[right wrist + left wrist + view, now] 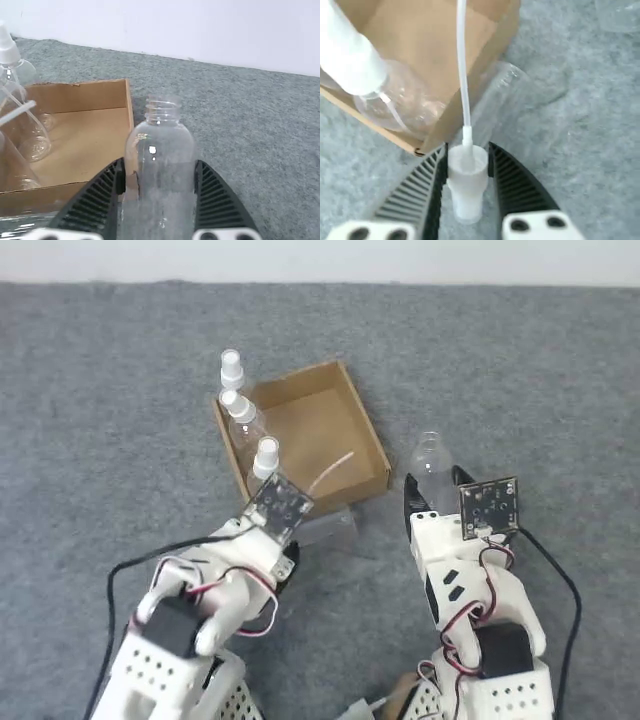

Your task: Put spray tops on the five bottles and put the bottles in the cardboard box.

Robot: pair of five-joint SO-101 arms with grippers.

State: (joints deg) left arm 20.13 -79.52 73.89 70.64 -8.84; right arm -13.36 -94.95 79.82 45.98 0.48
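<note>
Inside, the brown cardboard box [318, 425] holds three clear capped bottles [243, 412] standing along one wall. The left gripper [466, 148] is closed snugly on a white spray top [466, 175], whose thin tube reaches over the box corner. The right gripper [159, 169] clamps an uncapped plastic bottle [159, 132] upright beside the box, on fuzzy grey carpet [520, 360].

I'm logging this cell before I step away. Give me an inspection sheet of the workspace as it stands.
Surface: grey carpet, no spills seen.
Job's things: three capped bottles standing in the cardboard box; an uncapped bottle lying beside the box.
Clutter: nothing seen.
Grippers: left gripper shut on a spray top; right gripper shut on an upright open bottle.
Cables: black cables trail beside the arms.
Surroundings: white wall.
</note>
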